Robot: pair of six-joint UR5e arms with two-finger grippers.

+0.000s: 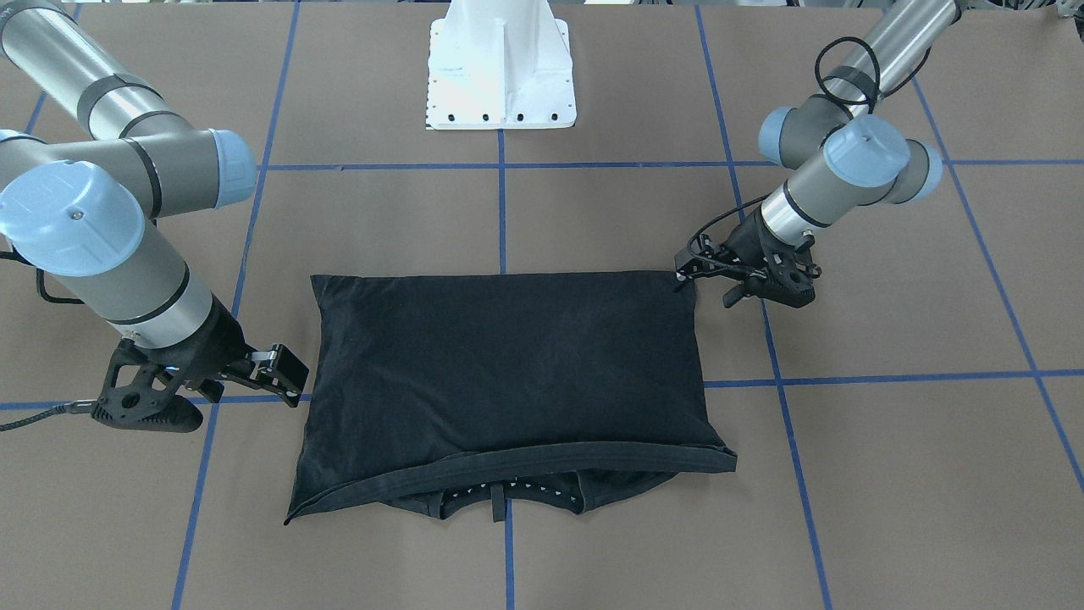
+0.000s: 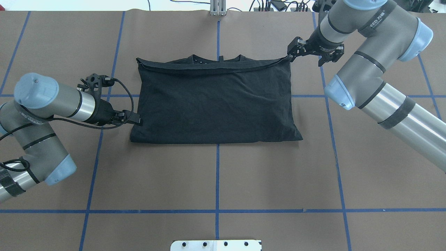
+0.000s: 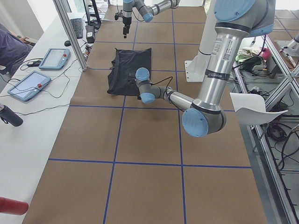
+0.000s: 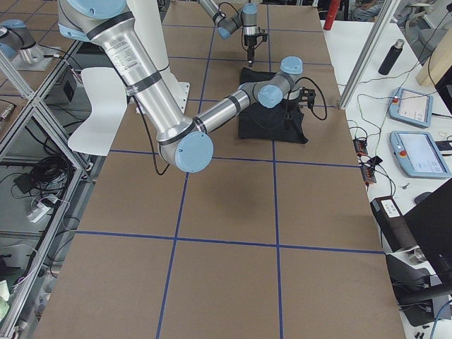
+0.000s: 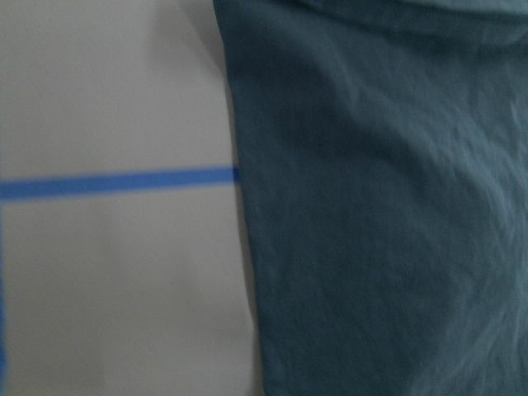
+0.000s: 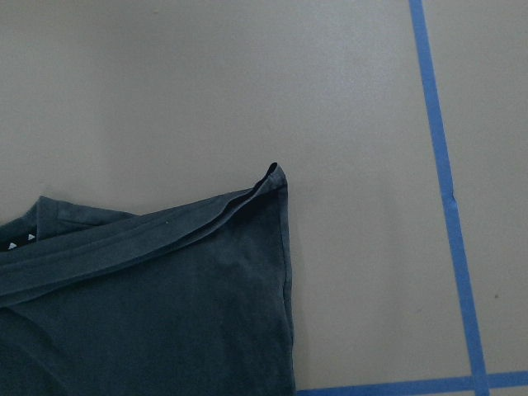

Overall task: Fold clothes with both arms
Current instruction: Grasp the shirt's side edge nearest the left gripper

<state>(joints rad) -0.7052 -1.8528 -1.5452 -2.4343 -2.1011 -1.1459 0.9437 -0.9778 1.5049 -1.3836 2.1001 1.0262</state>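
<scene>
The black T-shirt (image 2: pixel 216 101) lies folded into a flat rectangle, plain side up, with the collar (image 2: pixel 216 59) peeking out at the far edge; the logo is hidden. It also shows in the front view (image 1: pixel 508 373). My left gripper (image 2: pixel 136 118) is low at the shirt's left edge near its near corner and looks open and empty; its wrist view shows only that cloth edge (image 5: pixel 371 206). My right gripper (image 2: pixel 291 55) hovers at the far right corner and looks open. That corner (image 6: pixel 276 177) lies loose on the table.
The brown table cover carries a grid of blue tape lines (image 2: pixel 217 174). The white base pedestal (image 1: pixel 500 76) stands on the robot's side. Tablets (image 3: pixel 28 84) and cables lie on a side bench beyond the far table edge.
</scene>
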